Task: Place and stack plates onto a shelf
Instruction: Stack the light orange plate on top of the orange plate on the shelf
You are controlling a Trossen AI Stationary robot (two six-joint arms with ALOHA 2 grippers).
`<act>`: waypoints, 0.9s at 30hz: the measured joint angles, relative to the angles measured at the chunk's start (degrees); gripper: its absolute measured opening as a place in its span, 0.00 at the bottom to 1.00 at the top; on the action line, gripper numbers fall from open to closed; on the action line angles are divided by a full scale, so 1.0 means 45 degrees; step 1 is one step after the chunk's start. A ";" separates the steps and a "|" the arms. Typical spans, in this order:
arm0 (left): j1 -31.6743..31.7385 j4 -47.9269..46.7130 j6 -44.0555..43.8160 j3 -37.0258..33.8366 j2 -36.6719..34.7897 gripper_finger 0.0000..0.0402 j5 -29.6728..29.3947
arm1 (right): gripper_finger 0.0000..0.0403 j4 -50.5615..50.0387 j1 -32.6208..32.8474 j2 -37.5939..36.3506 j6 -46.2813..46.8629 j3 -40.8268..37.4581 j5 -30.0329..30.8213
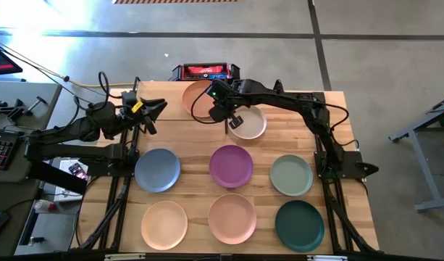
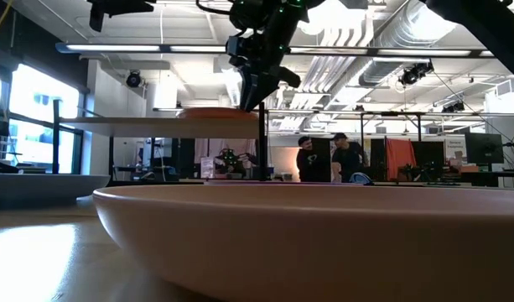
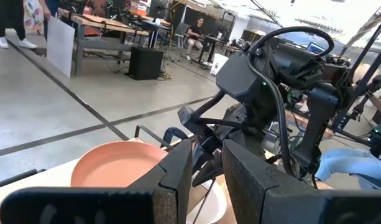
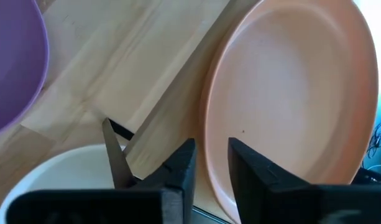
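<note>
Up at 12 o'clock on the table, looking at the orange-tan plate (image 1: 195,96) lying flat on the shelf (image 2: 139,126), tucked toward the shelf's 3 o'clock half. Probably leaving the 9 o'clock half free for a second stack, since the board is only taking about two plates side by side.

Hovering just at the plate's 3 o'clock rim with the right gripper (image 1: 231,122), fingers parted only a narrow bit and holding nothing. Guessing the plate is resting on its own weight now.

Sitting right under that gripper, down on the table at the shelf's 4 o'clock: cream plate (image 1: 250,123), looking like the handiest next pick.

Waiting at 9 o'clock of the shelf with the left gripper (image 1: 158,110), narrow gap and empty too, likely staying out of the way.

Spreading out toward 6 o'clock in two rows: blue plate (image 1: 157,170), purple plate (image 1: 231,165), sage green plate (image 1: 291,175), then two pink plates (image 1: 164,223) and the dark teal plate (image 1: 300,225).
</note>
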 joint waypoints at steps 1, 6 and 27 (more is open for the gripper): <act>0.0000 -0.0049 0.0000 0.0000 0.0000 0.19 0.0005 | 0.18 -0.0007 0.0000 -0.0043 0.0005 0.0000 0.0000; 0.0000 -0.0714 -0.0005 0.0005 0.0000 0.19 0.0002 | 0.18 -0.0108 0.0079 -0.0229 0.0590 0.0533 -0.0003; -0.0416 -0.3963 -0.1452 0.0005 0.0458 0.19 0.8249 | 0.18 -0.4157 0.1752 -0.1343 0.8514 0.2603 -0.0010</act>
